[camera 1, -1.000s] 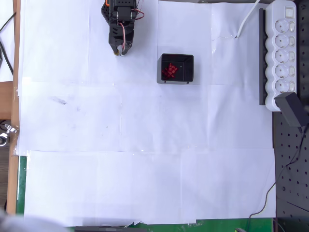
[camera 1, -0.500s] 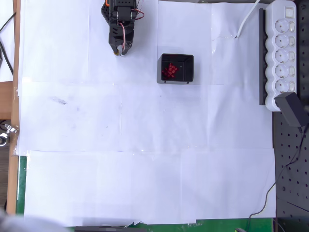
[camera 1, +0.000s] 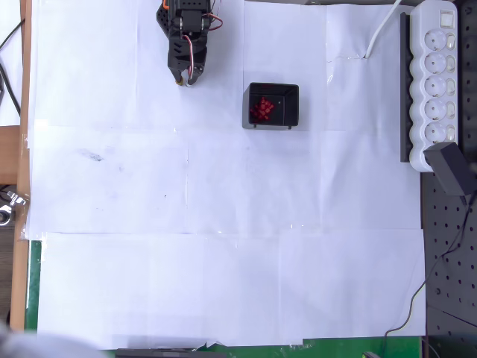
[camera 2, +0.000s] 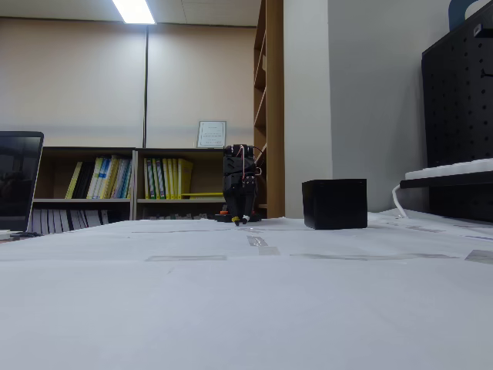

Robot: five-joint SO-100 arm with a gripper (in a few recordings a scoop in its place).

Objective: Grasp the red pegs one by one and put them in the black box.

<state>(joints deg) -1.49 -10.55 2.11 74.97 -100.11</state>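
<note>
The paper-covered table (camera 1: 223, 224) lay bare across its wide middle, with a white power strip (camera 1: 434, 82) along the right edge in the overhead view and a bookshelf (camera 2: 115, 185) behind in the fixed view. The arm (camera 1: 185, 22) sat folded at the top edge, well apart from the box (camera 1: 273, 106), which stood to its right on the paper; in the fixed view the box (camera 2: 334, 203) showed as a plain black cube right of the arm. The gripper (camera 1: 185, 77) pointed down at the paper with its tips close together and seemingly nothing between them, though the overhead view was too small to tell for sure whether a slit remained. The pegs (camera 1: 261, 109) lay heaped together inside the box, toward its left side, and I could find none loose on the paper. Judged from that, the sorting looked finished or nearly so, and the step in hand was most likely resting or a last check. To do it well, the arm should stay clear of the box so as not to knock it or spill the heap, and the sheet should be scanned for a stray dot before stopping. The pegs were too clustered to count reliably.
</note>
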